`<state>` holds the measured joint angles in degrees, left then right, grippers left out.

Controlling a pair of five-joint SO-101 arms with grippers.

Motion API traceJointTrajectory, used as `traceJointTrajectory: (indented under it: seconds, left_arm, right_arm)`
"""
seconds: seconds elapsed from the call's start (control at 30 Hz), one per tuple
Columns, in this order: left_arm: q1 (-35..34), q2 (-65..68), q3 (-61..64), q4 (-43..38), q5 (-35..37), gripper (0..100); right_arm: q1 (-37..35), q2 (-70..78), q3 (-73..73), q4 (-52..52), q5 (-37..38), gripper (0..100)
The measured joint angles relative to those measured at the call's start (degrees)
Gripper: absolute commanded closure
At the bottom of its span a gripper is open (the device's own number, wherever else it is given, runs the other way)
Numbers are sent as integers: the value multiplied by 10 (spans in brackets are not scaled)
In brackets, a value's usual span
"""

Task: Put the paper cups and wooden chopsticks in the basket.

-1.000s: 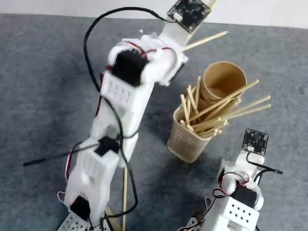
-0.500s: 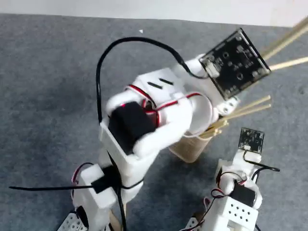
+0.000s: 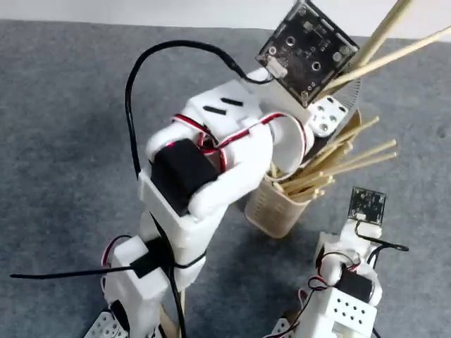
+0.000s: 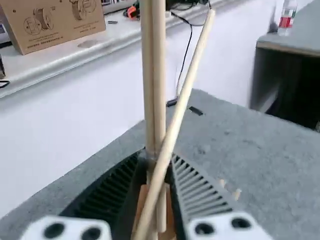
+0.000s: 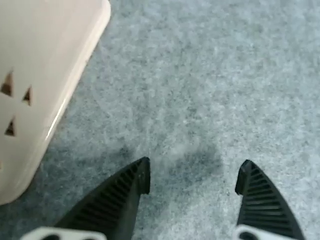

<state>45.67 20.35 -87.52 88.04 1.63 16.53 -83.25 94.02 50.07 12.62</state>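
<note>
Grips three wooden chopsticks (image 4: 152, 75) in clamped left tool (image 4: 152, 161) above part-filled basket (image 3: 271, 208); deposit pending. Holds right tool (image 5: 195, 170) open, empty.

In the basket (image 3: 271, 208), chopsticks (image 3: 352, 160) — right arm (image 3: 345, 303) just beside it.

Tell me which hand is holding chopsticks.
The left hand, shut on wooden chopsticks; the right hand hangs open and empty beside the basket.
</note>
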Motion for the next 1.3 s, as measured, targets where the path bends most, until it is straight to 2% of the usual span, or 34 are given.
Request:
traceJointTrajectory:
  seconds: [0.2, 0.33, 1.07, 1.17, 1.3]
  left_arm:
    - [-4, 0, 0, -5, 54, 962]
    - [-31, 0, 0, -5, 86, 910]
    - [-44, 0, 0, -5, 92, 900]
    - [-67, 0, 0, -2, 92, 899]
    - [-142, -1, 42, 51, 92, 898]
  right_arm:
    - [0, 0, 0, 0, 0, 711]
    - [0, 0, 0, 0, 0, 711]
    - [0, 0, 0, -1, 0, 711]
    - [2, 0, 0, -1, 0, 711]
    - [35, 0, 0, -1, 0, 711]
